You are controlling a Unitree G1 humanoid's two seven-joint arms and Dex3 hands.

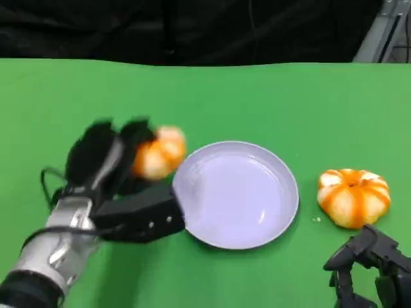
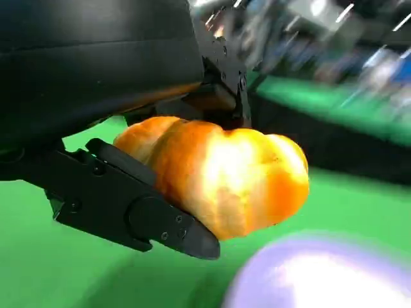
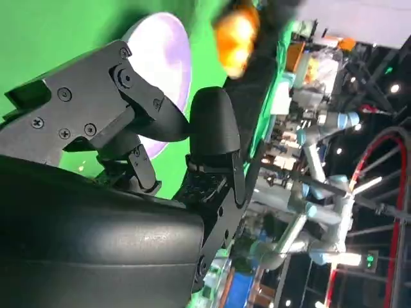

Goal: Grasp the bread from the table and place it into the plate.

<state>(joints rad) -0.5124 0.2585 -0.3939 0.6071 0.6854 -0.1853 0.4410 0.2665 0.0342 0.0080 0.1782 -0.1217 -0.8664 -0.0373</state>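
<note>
A green table (image 1: pixel 212 96) stands before a dark backdrop (image 1: pixel 192 29), with blurred lit equipment (image 3: pixel 321 167) beyond.

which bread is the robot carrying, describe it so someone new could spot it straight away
Start at the pale lavender plate in the middle of the green table. Just past the plate's left rim, the left hand holds an orange-and-white bread lifted off the table. The other bread, much like it, lies on the table right of the plate, untouched.

the left hand (image 1: pixel 112 170) is raised off the table, fingers wrapped around a bread roll (image 1: pixel 158 153). the right hand (image 1: pixel 369 266) rests low, fingers curled, holding nothing.
</note>
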